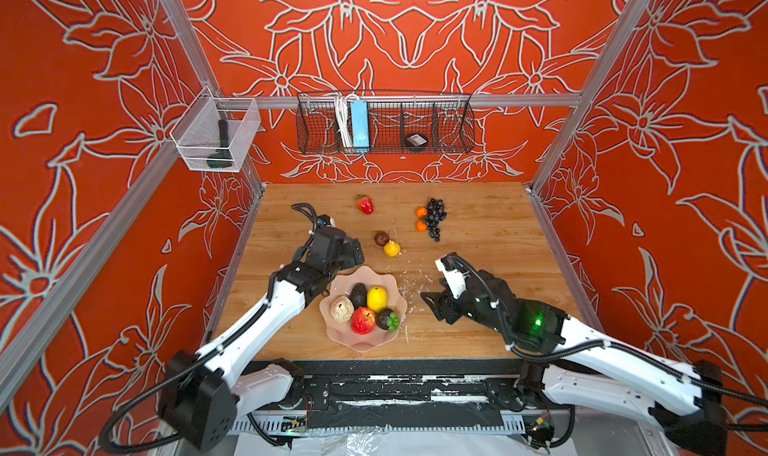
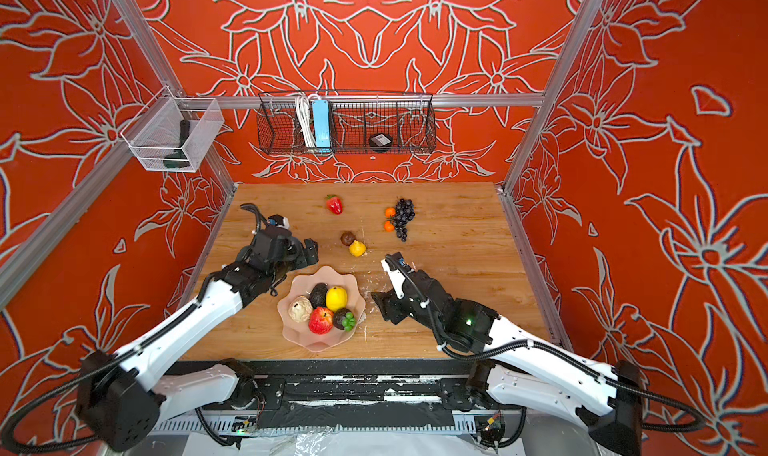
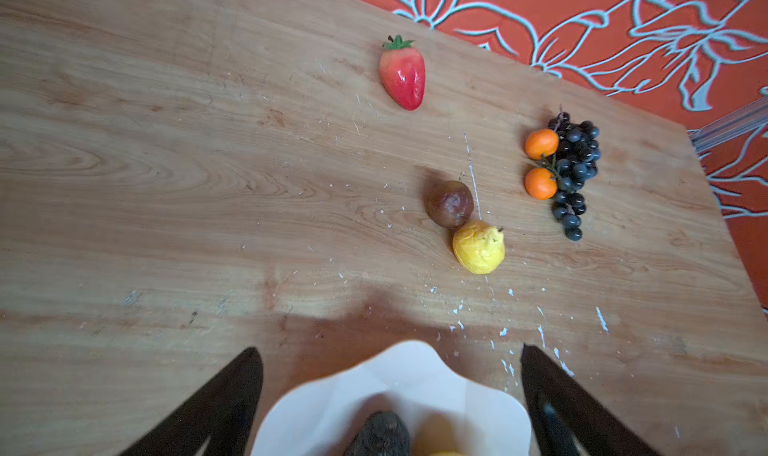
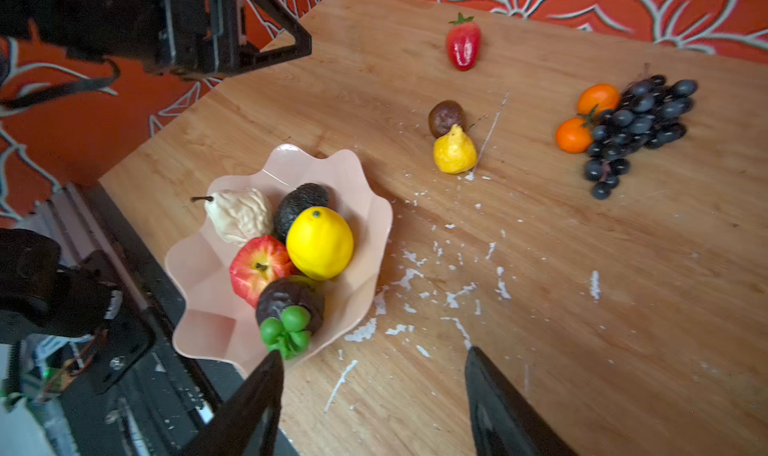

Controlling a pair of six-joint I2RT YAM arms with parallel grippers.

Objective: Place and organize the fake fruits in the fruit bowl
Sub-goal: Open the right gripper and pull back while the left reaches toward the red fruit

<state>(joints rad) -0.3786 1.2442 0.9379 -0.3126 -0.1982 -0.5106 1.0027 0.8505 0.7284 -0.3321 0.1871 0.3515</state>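
The pale pink fruit bowl [image 1: 353, 345] [image 2: 316, 345] [image 4: 203, 279] stands near the table's front edge. It holds a beige pear [image 1: 341, 308], an avocado [image 1: 357, 293], a lemon [image 1: 377, 298], an apple [image 1: 362, 320] and a mangosteen [image 1: 386, 318]. Farther back on the table lie a strawberry [image 1: 365, 204], a grape bunch [image 1: 435, 217] with two small oranges [image 1: 421, 219], a brown fruit [image 1: 381, 238] and a small yellow fruit [image 1: 392, 248]. My left gripper [image 1: 355, 257] [image 3: 388, 348] hangs open over the bowl's far rim [image 3: 399, 370], holding nothing. My right gripper [image 1: 430, 279] [image 4: 374, 350] is open and empty just right of the bowl.
White flakes [image 4: 453, 291] litter the wood to the right of the bowl. A black wire basket [image 1: 384, 123] hangs on the back wall and a clear bin [image 1: 216, 135] on the left rail. Metal rails edge the table on both sides.
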